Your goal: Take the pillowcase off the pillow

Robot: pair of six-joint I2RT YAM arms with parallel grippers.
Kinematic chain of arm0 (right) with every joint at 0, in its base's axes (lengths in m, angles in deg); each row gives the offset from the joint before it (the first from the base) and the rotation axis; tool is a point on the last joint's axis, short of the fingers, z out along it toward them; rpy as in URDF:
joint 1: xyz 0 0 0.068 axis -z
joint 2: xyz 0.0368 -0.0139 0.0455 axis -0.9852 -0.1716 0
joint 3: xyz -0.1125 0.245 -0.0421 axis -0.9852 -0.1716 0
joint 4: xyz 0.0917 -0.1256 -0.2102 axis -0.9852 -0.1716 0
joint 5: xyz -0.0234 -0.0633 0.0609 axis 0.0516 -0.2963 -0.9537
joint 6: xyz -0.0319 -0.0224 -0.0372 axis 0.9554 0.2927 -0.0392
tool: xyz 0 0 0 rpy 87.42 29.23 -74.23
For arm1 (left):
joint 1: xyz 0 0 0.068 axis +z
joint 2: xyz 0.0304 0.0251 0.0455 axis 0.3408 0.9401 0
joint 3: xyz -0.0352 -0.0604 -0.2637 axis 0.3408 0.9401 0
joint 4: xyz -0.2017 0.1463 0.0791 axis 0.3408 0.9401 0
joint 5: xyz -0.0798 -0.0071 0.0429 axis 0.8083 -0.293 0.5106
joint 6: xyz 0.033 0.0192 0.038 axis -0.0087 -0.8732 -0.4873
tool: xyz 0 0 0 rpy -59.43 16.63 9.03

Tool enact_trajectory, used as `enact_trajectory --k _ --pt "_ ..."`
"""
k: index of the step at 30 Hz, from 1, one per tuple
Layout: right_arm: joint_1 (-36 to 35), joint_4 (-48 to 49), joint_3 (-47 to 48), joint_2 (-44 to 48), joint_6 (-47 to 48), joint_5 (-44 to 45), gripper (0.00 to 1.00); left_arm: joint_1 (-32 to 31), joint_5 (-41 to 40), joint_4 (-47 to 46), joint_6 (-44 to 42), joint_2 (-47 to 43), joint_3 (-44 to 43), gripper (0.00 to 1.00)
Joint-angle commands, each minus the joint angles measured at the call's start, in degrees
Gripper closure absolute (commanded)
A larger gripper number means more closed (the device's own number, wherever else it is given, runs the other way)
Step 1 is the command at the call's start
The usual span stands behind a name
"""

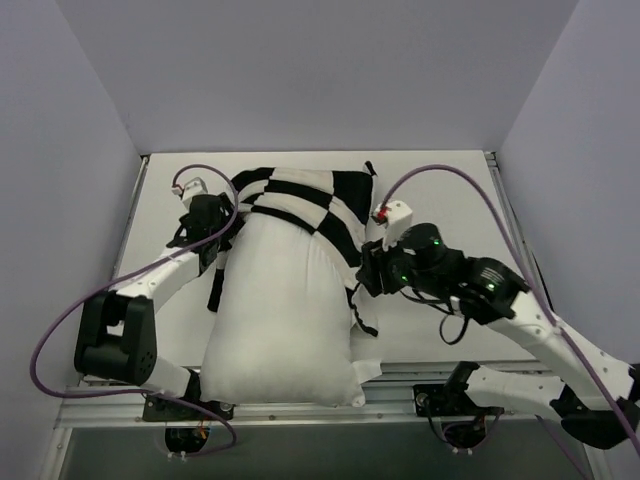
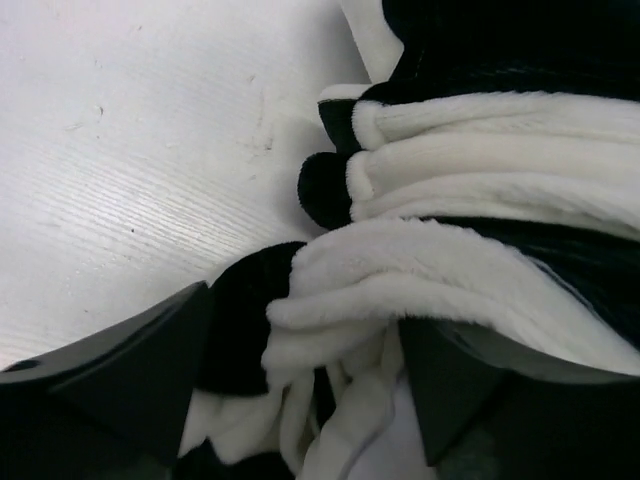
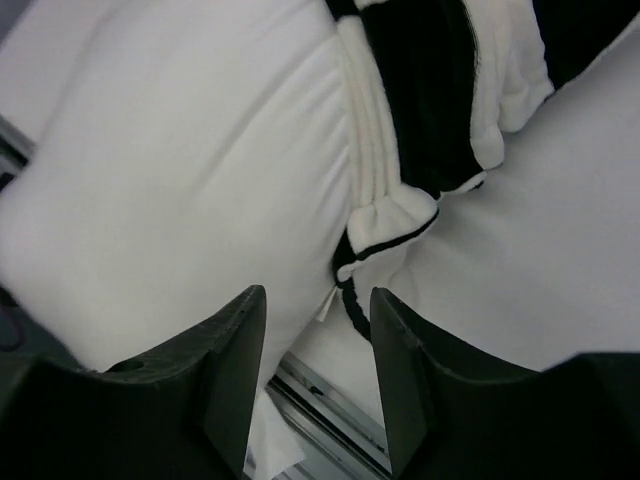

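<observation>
l pincer [image 2: 305, 330] released, pillowcase [image 2: 450, 130] bunched betw its jaws; r pincer [image 3: 318, 300] released by pillow [image 3: 180, 180] edge.

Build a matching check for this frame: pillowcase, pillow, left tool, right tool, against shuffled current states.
Things:
1. pillowcase
2. pillow
3. left tool
4. right tool

States:
A. open, nothing in the gap
B. plain white, near end bare
C. open, checkered folds in the gap
D. bunched over the pillow's far end

Pairs: 1-D, 2-B, 3-C, 4-A
</observation>
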Motion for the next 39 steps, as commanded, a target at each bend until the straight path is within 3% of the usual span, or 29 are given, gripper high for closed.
enact_trajectory --k 1,3,8,11,12,16,20,25,32,35,36,38,39 --pt "2.3 1.5 -4.1 -6.5 -1.7 8.8 0.56 -0.5 3.7 5.0 -0.3 -10.3 -1.8 0.13" --pt "3.2 5.1 -6.5 -8.7 -2.3 7.1 0.5 -0.6 5.6 11.8 -0.3 -14.0 -2.3 0.04" --pt "5.5 15.0 -12.1 -11.2 -4.1 7.0 0.27 -2.6 7.4 26.0 -3.7 -26.4 -6.6 0.04" --pt "9.6 19.8 -14.2 -13.2 -3.6 4.3 0.22 -8.2 10.9 31.4 -5.6 -29.7 -10.2 0.06" --pt "10.5 21.7 -14.6 -14.8 -3.3 3.5 0.21 -12.8 12.7 32.6 -5.9 -29.8 -11.2 0.06" --pt "14.1 25.6 -15.7 -17.9 -3.3 0.8 0.21 -25.8 12.0 33.8 -5.7 -25.2 -14.9 0.06" --pt "18.4 28.5 -16.7 -18.5 -4.8 -1.2 0.21 -35.2 3.6 37.5 -6.9 -16.2 -20.4 0.06" --pt "20.9 30.1 -17.8 -18.5 -4.4 -5.0 0.19 -37.5 -2.2 44.7 -6.2 -6.4 -24.9 0.06" --pt "21.3 35.7 -19.5 -21.7 -4.7 -12.0 0.16 -36.4 1.9 40.0 -2.3 -1.8 -16.6 0.03" --pt "21.2 39.2 -20.4 -22.7 -4.5 -17.9 0.15 -35.6 2.8 37.1 -1.6 -2.7 -12.0 0.33" --pt "21.2 39.8 -20.6 -22.9 -4.3 -19.1 0.15 -35.3 2.9 36.8 -1.4 -3.8 -11.3 0.54" --pt "20.7 41.0 -20.7 -23.1 -4.0 -21.5 0.16 -34.9 3.1 36.1 -1.6 -4.8 -10.1 0.78" --pt "20.7 41.5 -20.8 -23.6 -3.9 -22.2 0.16 -34.7 3.1 36.0 -1.8 -5.8 -10.0 0.96"
